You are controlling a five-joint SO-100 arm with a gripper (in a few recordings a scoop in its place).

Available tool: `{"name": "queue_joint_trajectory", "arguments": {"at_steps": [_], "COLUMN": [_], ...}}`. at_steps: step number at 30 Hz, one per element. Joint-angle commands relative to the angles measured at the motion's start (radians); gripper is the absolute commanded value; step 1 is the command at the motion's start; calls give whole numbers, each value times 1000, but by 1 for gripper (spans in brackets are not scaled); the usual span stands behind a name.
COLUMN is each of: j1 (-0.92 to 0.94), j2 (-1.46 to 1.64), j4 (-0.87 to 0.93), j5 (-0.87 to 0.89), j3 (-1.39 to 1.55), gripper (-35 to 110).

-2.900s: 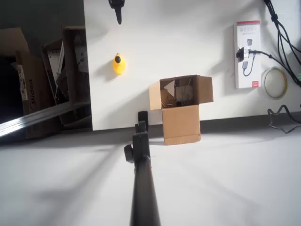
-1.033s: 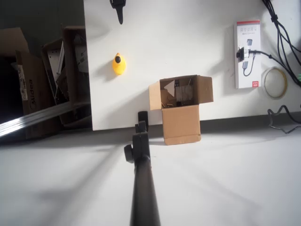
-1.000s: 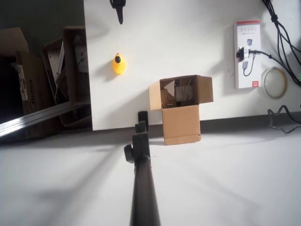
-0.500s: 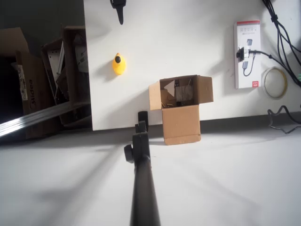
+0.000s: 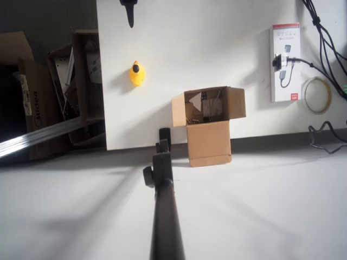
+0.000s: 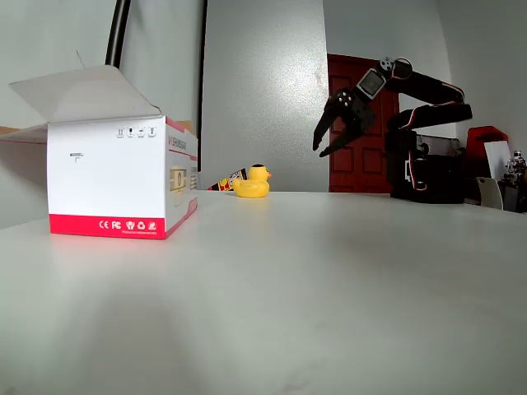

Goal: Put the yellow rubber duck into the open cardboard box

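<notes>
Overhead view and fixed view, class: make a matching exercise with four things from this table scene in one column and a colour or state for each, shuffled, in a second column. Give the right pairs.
Things:
1. rubber duck
2. cardboard box
3. hand
4. white and red carton

States:
A. raised in the air, fingers almost closed
B. plain brown, flaps open, at the table's edge
C. yellow, sitting on the white table, untouched
D. printed with small marks, top flap lifted

Pairs: 1-C, 2-B, 3-A, 4-D
</notes>
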Motion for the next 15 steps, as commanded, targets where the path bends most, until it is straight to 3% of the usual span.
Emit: {"name": "queue_joint_trajectory", "arguments": {"at_steps": [1, 7, 15], "j1": [-8, -3, -3], "j2": [-121, -244, -545], "j4": [-20, -83, -107], "j5": [-2, -144, -74], "j3": [-123, -183, -331], "gripper": [6, 7, 13]}}
